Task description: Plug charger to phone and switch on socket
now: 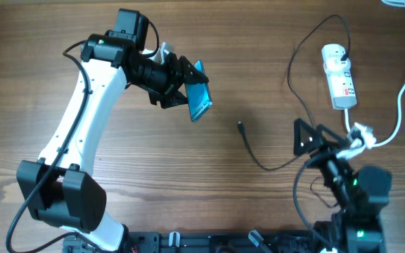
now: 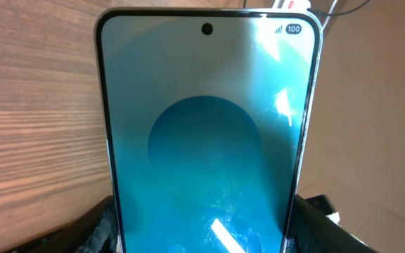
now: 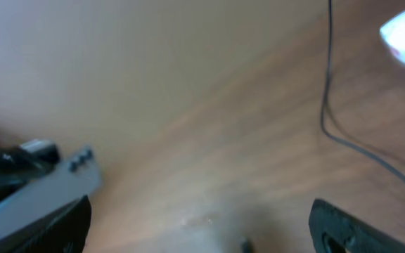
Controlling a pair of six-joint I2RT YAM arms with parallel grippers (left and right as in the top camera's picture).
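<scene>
Left claw (image 1: 185,90) is clamped on the phone (image 1: 200,98), a small flat rectangular handset w/ a bright turquoise screen & dark edges, gripped around its middle. From overhead the phone sits tilted on edge, up & left of centre over the brown wood-grain counter (image 1: 259,42), screen turned back twd the white left arm (image 1: 76,119). It doesn't touch the counter. In the left wrist cam the phone (image 2: 206,140) fills most of the view, upright, w/ a camera hole at top centre, "100" at top right & a darker rounded graphic mid-screen. The black fingers (image 2: 93,228) press its two side edges at the bottom of the view.

The charger (image 1: 259,163), a long thin black cable, lies loose on the counter. Its small dark connector tip (image 1: 240,127) rests near centre, well apart from the phone & touching neither claw. From the tip the cable curves right, passes by the right claw (image 1: 313,137), then loops up to the far end of the socket (image 1: 339,79). That is a white elongated plastic power strip w/ a small red-marked label, at the upper right. Switch position too small to tell. A thick white cord (image 1: 399,116) leaves the socket's near end & runs off the right edge.

Right claw is spread wide & holds nothing, just below the socket. Right wrist cam is blurred: both its fingers (image 3: 343,225) sit far apart at the bottom corners, bare counter btwn them, the cable (image 3: 327,84) to the right, and the phone's grey back (image 3: 41,197) at far left.
</scene>
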